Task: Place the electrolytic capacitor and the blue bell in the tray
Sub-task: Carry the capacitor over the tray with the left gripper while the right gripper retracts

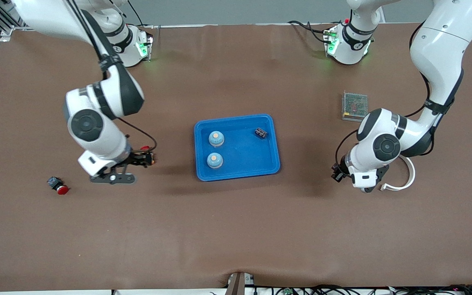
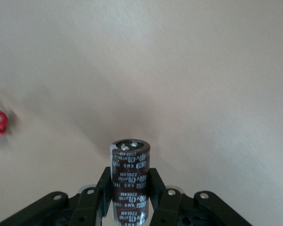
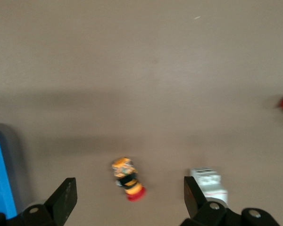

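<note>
The bright-blue tray (image 1: 244, 155) lies mid-table. In it are two blue bells (image 1: 216, 138) (image 1: 214, 160) with orange tops and a small dark component (image 1: 261, 133). My left gripper (image 1: 336, 172) is over bare table between the tray and the left arm's end. The left wrist view shows my left gripper (image 2: 129, 182) shut on a dark brown electrolytic capacitor (image 2: 129, 162) with white print. My right gripper (image 1: 145, 159) is over the table beside the tray, toward the right arm's end. My right gripper (image 3: 129, 188) is open, with a small orange-and-red button part (image 3: 127, 178) on the table between its fingers.
A grey metal mesh box (image 1: 355, 105) and a white curved band (image 1: 406, 180) lie near the left arm. A red push-button (image 1: 57, 185) lies toward the right arm's end. The right wrist view shows a small white block (image 3: 207, 182) and the tray's edge (image 3: 0, 179).
</note>
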Motion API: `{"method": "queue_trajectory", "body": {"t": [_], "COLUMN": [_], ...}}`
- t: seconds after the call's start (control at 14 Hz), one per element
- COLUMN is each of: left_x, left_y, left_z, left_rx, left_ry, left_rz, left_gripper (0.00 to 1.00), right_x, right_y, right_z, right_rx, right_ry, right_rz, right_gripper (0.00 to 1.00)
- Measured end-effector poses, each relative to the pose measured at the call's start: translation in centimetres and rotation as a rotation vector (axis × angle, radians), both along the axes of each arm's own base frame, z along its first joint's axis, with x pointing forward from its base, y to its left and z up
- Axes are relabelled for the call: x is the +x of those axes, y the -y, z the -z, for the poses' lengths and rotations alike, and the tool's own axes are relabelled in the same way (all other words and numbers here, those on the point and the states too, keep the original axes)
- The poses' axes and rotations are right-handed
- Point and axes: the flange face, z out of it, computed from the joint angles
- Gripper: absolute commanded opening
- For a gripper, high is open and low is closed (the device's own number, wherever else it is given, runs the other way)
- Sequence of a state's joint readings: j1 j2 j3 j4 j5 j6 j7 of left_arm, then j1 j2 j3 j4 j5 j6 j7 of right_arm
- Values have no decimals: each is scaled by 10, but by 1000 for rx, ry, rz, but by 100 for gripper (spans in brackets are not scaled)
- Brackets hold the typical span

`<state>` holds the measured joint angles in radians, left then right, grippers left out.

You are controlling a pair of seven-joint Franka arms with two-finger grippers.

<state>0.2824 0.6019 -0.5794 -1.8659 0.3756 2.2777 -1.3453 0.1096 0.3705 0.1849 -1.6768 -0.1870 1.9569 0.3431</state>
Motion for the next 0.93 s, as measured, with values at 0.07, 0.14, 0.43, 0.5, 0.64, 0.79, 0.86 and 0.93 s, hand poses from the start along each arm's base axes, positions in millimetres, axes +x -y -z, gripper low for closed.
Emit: {"method": "queue_trajectory", "body": {"t": [0.07,0.14,0.43,0.5,0.64,0.79,0.86,0.93], "left_x": [0,0,-5,-8,-14,-18,-18,-18], "left_y": [9,18,68,83,110,132,143,151], "left_z": [-5,-9,-25,-28,-35,-44,-50,-56], "left_rx": [-7,-13,-25,-26,-32,-54,-72,-89], "left_ry": [7,14,40,45,55,60,61,60], "left_rz": [-12,-25,-80,-92,-109,-132,-142,-151], "left_gripper": [0,0,0,0,0,0,0,0], "right_x": [5,9,9,5,-4,-14,-21,-27], "right_y": [13,25,96,111,127,134,138,142], "right_z": [-21,-42,-110,-126,-160,-195,-210,-223], "right_rx": [15,42,111,112,109,104,102,99], "right_ry": [-11,-13,-3,-12,-29,-21,-6,1], "right_rz": [-6,-8,-26,-17,-2,11,18,26], "right_gripper": [100,100,100,100,100,100,100,100]}}
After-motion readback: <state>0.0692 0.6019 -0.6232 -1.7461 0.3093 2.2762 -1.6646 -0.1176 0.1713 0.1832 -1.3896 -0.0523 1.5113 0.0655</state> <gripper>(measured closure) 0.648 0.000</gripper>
